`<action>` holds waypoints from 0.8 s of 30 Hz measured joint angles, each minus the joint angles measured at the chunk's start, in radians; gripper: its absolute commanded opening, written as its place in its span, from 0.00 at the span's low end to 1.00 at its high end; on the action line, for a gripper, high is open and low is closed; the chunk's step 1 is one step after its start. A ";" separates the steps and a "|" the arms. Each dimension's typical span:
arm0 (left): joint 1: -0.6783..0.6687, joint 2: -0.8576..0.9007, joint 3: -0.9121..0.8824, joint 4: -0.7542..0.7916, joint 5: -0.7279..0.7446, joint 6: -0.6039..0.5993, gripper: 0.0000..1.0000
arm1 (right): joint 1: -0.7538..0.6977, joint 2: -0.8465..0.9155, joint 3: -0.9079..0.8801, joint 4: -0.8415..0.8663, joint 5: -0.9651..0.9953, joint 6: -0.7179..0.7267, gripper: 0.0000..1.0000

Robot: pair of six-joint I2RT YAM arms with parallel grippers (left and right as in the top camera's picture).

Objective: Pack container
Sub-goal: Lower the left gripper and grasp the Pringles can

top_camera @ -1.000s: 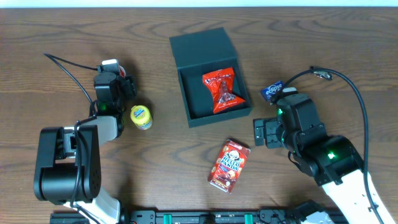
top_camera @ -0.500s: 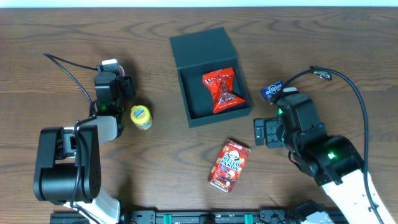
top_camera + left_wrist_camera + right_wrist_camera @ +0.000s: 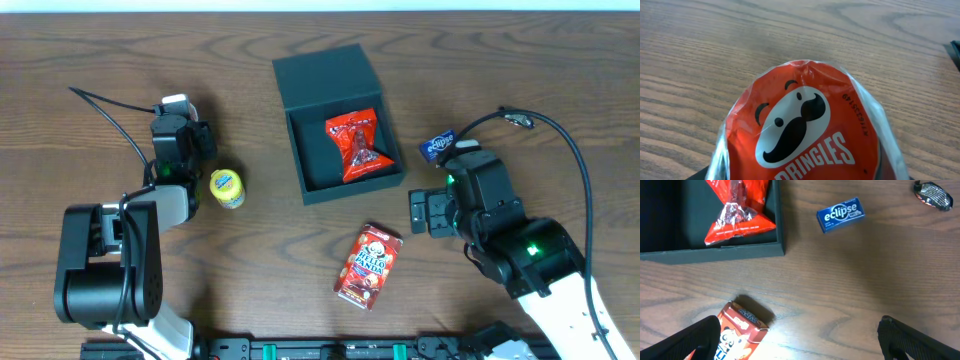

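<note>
Overhead: the container (image 3: 312, 150) lies open mid-table, a red snack bag (image 3: 356, 146) inside. The left pincer (image 3: 180, 125) stands far left.

Left wrist: a red "Pringles" can (image 3: 807, 130) fills the view; the left pincer most likely grips it.

Right wrist: the right pincer (image 3: 800, 336) gapes wide and empty, with an "eclipse" pack (image 3: 840, 214) lying beyond.

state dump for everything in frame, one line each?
container: lid open, folded back.
red snack bag: inside container.
Hello Panda box: lying on table, unpacked.
eclipse gum pack: on table, unpacked.
Pringles can: lid on, close under left gripper.
yellow-topped can: upright, standing free on table.
left gripper: jaws hidden, most likely gripping the Pringles can.
right gripper: open, empty.
</note>
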 measured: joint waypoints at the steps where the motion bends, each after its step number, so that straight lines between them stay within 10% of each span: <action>1: 0.000 0.000 0.000 0.000 0.000 -0.002 0.45 | 0.000 0.000 0.000 0.000 0.000 0.000 0.99; 7: -0.005 -0.010 0.000 -0.016 0.000 -0.016 0.20 | 0.000 0.000 0.000 0.003 0.000 0.000 0.99; 24: -0.048 -0.306 0.013 -0.220 -0.040 -0.026 0.06 | 0.000 0.000 0.000 0.018 0.018 0.000 0.99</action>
